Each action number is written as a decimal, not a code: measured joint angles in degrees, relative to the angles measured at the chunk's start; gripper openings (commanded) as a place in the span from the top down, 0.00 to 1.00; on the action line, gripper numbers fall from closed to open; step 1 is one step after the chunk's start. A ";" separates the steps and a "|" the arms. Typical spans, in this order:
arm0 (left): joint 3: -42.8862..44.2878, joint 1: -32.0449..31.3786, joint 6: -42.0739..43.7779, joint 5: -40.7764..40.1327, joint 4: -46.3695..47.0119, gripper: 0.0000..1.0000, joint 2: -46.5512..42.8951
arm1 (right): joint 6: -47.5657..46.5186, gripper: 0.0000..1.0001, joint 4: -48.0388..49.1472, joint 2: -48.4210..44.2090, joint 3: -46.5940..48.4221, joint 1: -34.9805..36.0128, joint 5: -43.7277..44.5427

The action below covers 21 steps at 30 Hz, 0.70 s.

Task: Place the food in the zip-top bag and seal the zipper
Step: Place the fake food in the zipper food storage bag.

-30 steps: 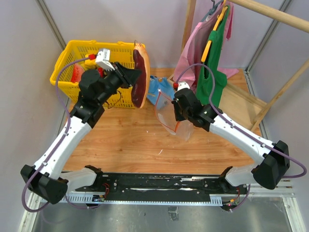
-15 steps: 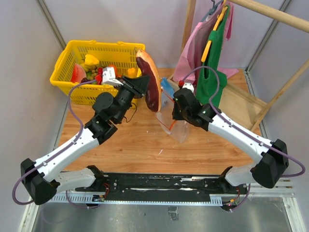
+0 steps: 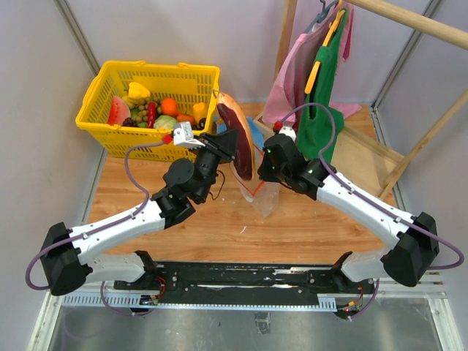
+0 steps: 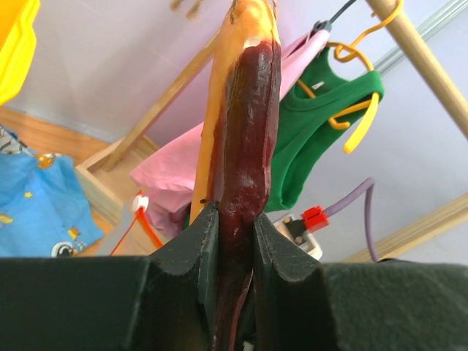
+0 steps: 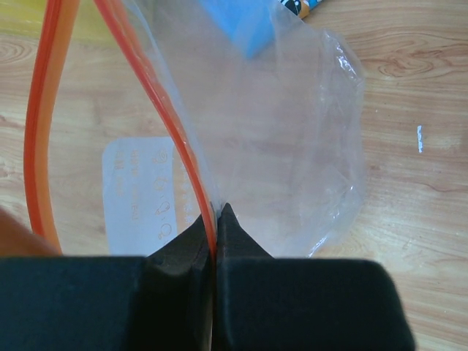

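My left gripper (image 3: 223,142) is shut on the long dark red slice (image 3: 240,139) with orange rind and holds it upright right at the clear zip-top bag (image 3: 265,196). In the left wrist view the slice (image 4: 245,124) rises from between my fingers (image 4: 196,241). My right gripper (image 3: 265,164) is shut on the bag's red-orange zipper (image 5: 179,142) and holds the bag hanging above the table. The bag's mouth is open, its white label (image 5: 135,191) shows through, and nothing shows inside the bag (image 5: 292,146). The lemon, peach and mango cannot be told apart from here.
A yellow mesh basket (image 3: 102,91) with several toy fruits stands at the back left. A blue soft pouch (image 3: 256,131) lies behind the bag. Pink and green clothes (image 3: 322,88) hang on a wooden rack at the back right.
My left arm has swung the slice from over the basket to the right and down, up against the bag's mouth. My right gripper has kept hold of the bag and barely shifted.
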 measured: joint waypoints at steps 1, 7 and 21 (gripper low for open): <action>-0.35 -0.72 0.55 -1.18 0.39 1.00 0.26 | 0.09 0.99 0.09 -0.15 -0.04 0.00 -0.07; -0.90 -4.20 2.23 -6.91 0.15 1.00 2.16 | 0.15 0.99 0.98 -1.01 -0.63 0.00 -0.55; 2.10 -8.50 -2.58 -11.91 -13.90 0.99 5.53 | -1.64 0.99 2.60 -1.18 -0.74 0.00 -0.83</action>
